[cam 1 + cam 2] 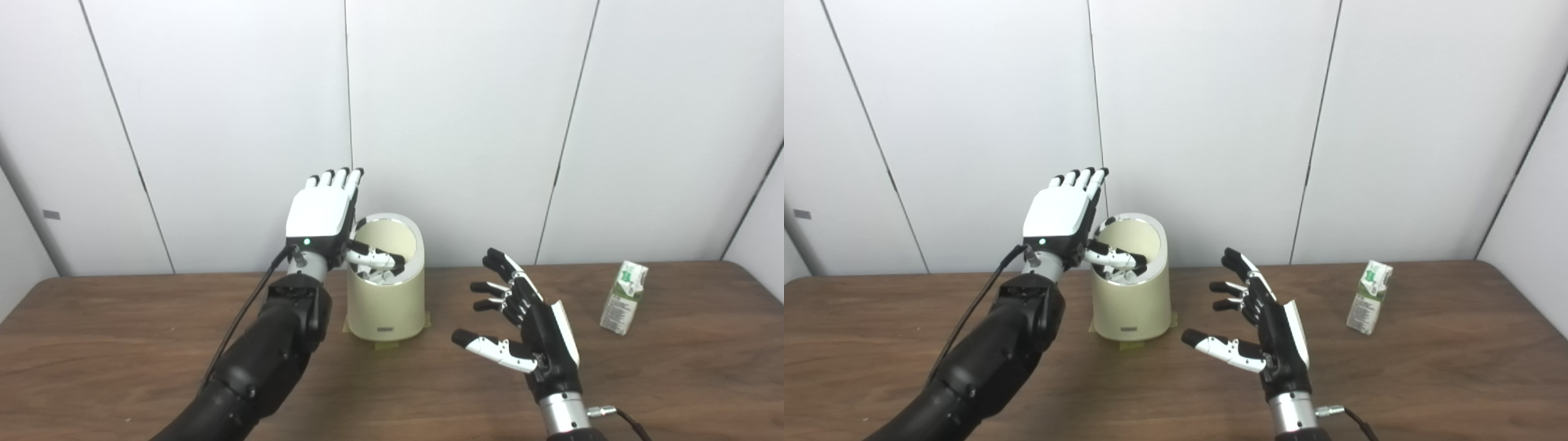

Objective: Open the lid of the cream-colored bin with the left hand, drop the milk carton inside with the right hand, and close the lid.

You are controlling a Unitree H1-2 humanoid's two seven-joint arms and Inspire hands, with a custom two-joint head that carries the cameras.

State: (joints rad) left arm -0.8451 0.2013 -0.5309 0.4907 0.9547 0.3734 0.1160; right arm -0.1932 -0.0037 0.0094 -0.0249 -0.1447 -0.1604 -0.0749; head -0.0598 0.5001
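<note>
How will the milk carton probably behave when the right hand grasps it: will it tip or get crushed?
The milk carton stands tall on a narrow base and already leans a little, so a sideways push would probably tip it. It looks like thin, slightly dented paperboard, so likely light and easily squeezed.

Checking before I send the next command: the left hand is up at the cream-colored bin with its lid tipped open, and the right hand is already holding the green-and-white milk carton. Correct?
Not quite. The right hand is open and holds nothing; the green-and-white milk carton stands on the brown wooden table, apart from it, as the left eye view shows. The left hand is indeed up at the cream-colored bin, lid tipped open.
</note>
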